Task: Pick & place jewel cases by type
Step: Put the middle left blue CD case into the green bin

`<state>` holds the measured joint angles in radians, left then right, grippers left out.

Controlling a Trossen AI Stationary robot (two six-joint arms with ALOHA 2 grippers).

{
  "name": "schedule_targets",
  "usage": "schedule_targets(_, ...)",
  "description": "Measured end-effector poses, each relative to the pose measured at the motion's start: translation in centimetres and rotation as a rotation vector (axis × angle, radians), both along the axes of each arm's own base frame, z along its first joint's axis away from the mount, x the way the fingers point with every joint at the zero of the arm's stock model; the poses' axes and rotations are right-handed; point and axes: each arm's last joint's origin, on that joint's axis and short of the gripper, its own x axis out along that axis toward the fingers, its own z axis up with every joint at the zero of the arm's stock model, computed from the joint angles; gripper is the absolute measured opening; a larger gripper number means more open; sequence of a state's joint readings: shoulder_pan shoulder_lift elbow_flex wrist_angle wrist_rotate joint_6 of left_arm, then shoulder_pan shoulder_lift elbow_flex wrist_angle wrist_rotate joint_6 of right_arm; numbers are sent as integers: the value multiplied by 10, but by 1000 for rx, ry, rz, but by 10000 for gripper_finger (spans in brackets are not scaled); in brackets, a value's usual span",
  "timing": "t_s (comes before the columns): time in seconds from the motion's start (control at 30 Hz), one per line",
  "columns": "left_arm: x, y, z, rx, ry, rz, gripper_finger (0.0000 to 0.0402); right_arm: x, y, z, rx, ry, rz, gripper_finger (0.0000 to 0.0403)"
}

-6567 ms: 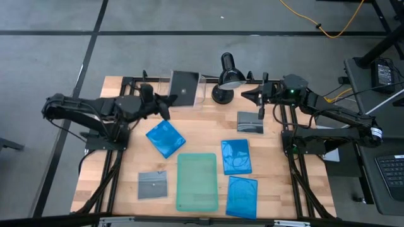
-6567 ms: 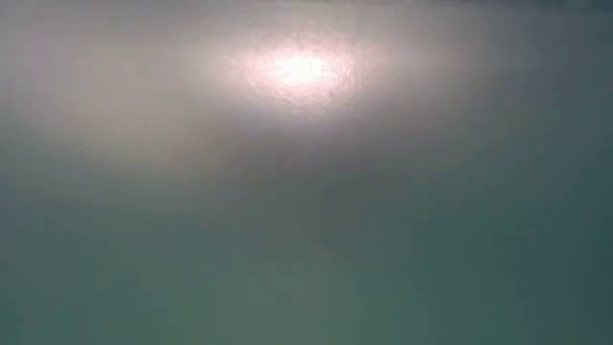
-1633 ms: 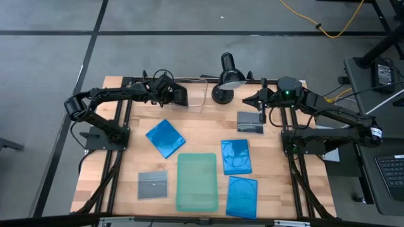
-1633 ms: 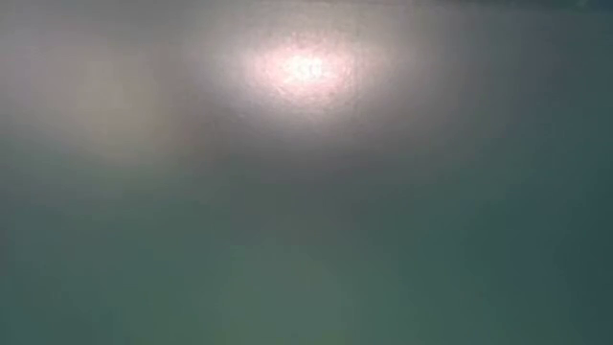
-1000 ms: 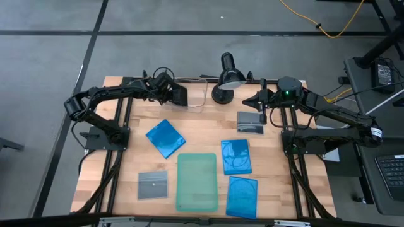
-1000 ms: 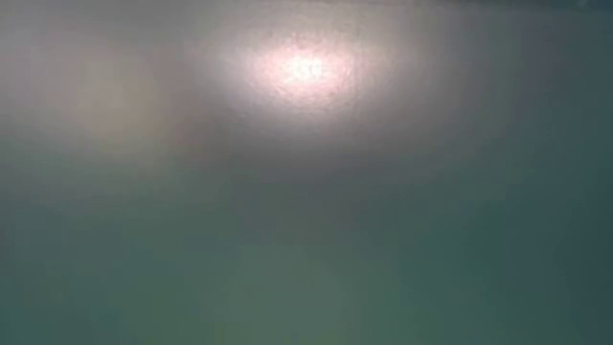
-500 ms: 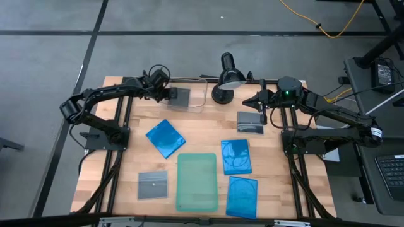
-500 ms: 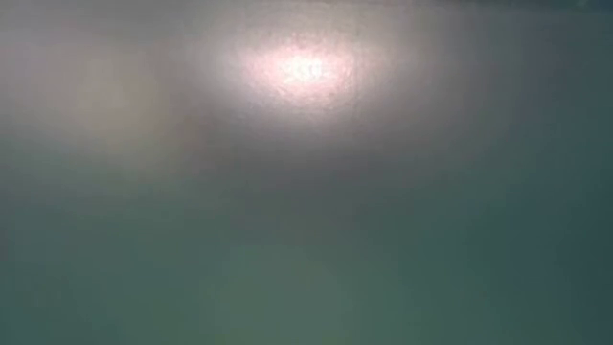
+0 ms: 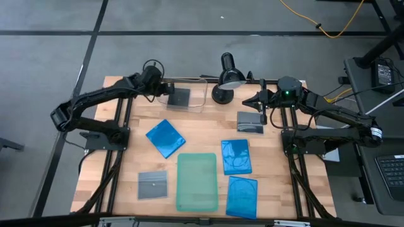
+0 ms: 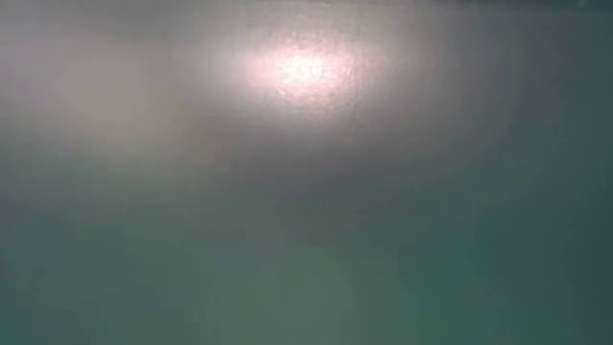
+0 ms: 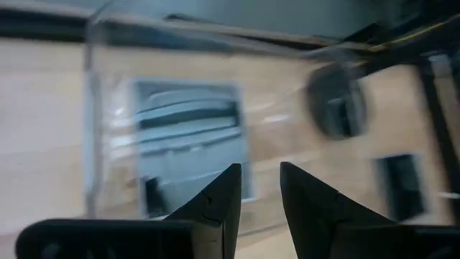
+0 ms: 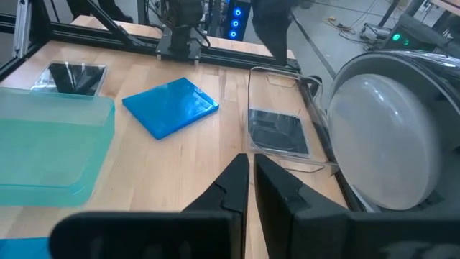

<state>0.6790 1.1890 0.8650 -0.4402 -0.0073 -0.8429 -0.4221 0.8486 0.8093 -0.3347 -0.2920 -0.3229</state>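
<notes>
left gripper at bin, fingers slightly apart, empty | grey case lies in bin | back out level, clear the rim | right gripper parked, nearly closed, empty

This is looking like a robotics lab or workshop: a wooden surface is sitting in a black metal frame on a grey floor crossed by dark lines. A yellow cable is trailing across the floor at the far right, a black desk lamp is standing at the surface's far edge, and a keyboard is showing at the right edge.
</notes>
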Motion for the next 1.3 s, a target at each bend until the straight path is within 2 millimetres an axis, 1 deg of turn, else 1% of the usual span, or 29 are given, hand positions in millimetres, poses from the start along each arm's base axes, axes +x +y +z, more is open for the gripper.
schedule_targets(0.13,-4,-18,22,50,-108,-34,90,0,0,0,-1,0,-1,29)
schedule_targets(0.33,-16,-53,50,110,-244,-89,90,0,0,0,1,5,-1,29)
schedule_targets(0.5,-23,-84,66,154,-326,-110,90,-1,1,-6,24,57,-2,29)
schedule_targets(0.6,-25,-100,69,161,-342,-131,90,-3,1,-8,42,86,-3,29)
schedule_targets(0.7,-25,-116,66,137,-319,-168,90,-3,2,-10,47,98,1,29)
schedule_targets(0.83,-25,-139,58,79,-252,-217,90,1,5,-10,47,98,27,29)
schedule_targets(0.93,-29,-155,50,41,-196,-207,90,9,10,-13,76,105,52,29)
schedule_targets(1.0,-32,-165,46,23,-196,-177,90,14,13,-16,102,119,66,29)
schedule_targets(1.13,-40,-184,28,-33,-193,-98,90,31,18,-28,160,176,95,29)
schedule_targets(1.3,-44,-205,-6,-145,-170,-39,90,59,20,-43,162,188,134,29)
